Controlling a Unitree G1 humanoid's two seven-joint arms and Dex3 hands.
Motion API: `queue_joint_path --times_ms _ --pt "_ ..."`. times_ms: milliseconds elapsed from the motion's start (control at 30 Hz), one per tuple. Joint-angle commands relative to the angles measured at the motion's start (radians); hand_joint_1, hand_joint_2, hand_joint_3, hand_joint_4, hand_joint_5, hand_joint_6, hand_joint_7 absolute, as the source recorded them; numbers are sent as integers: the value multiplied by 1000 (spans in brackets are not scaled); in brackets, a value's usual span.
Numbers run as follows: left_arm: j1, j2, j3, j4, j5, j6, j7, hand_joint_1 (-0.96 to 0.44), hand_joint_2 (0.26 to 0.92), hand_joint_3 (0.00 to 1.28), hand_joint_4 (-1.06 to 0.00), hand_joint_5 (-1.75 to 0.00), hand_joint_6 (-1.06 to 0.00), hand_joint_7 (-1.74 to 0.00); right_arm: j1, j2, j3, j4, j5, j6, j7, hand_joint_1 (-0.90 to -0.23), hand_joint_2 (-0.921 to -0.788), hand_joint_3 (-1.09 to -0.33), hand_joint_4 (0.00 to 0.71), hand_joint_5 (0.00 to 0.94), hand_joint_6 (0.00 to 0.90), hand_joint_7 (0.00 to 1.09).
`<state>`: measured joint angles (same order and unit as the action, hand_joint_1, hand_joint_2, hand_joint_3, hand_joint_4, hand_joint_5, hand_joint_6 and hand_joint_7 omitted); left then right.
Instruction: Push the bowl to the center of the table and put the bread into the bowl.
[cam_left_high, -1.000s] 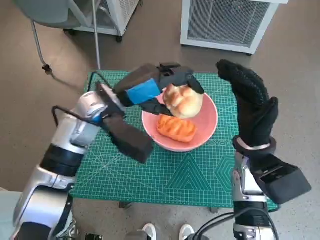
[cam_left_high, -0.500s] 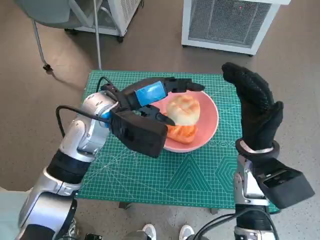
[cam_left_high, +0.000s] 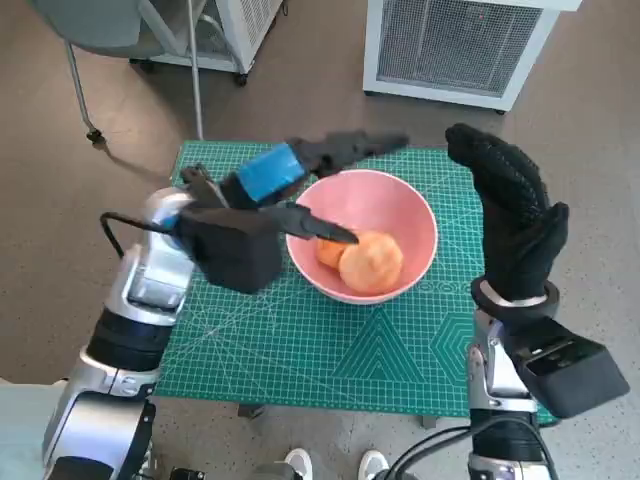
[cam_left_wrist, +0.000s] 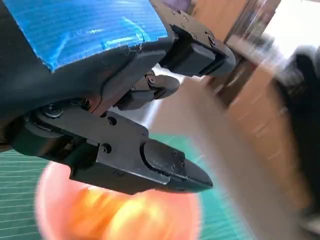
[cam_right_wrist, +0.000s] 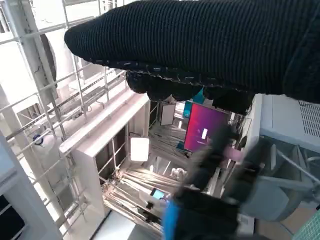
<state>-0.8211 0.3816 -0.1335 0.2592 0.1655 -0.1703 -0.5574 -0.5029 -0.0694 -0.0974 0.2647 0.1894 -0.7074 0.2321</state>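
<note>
A pink bowl (cam_left_high: 400, 205) stands near the middle of the green mat (cam_left_high: 330, 350). Two pieces of bread lie in it: a round bun (cam_left_high: 372, 263) and an orange loaf (cam_left_high: 328, 250) partly behind it. My left hand (cam_left_high: 290, 170) hovers over the bowl's left rim, fingers spread, holding nothing. In the left wrist view that left hand (cam_left_wrist: 150, 100) fills the frame above the blurred bowl (cam_left_wrist: 50, 205) and bread (cam_left_wrist: 120, 220). My right hand (cam_left_high: 510, 220) stands raised to the right of the bowl, fingers together and extended, empty. The right wrist view shows the glove (cam_right_wrist: 200, 45).
A white grilled unit (cam_left_high: 455, 45) stands on the floor beyond the table, and a chair base (cam_left_high: 90, 130) at the far left. Feet (cam_left_high: 330, 465) show below the table's near edge. The mat's near half is bare.
My left hand let go of the bun, which dropped into the bowl beside the orange loaf. The hand then stayed close to where it was. The right hand barely moved.
</note>
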Motion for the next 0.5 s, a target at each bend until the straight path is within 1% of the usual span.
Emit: queue_joint_path --times_ms 33,300,500 --pt "47 -28 75 -20 -95 -54 50 -191 895 27 -245 -27 -423 -49 1 3 4 7 -11 20 -8 -515 -921 -792 273 42 -1 676" --pt "126 -81 188 -15 -241 -155 116 -263 919 49 -322 -47 -456 -66 -14 1 9 -2 -17 37 -11 -513 -921 -794 272 42 -1 674" --pt "186 -156 255 -11 -385 -226 126 -293 921 98 -346 -35 -438 -48 -34 4 17 -30 -39 65 -25 -501 -921 -802 269 42 -1 671"
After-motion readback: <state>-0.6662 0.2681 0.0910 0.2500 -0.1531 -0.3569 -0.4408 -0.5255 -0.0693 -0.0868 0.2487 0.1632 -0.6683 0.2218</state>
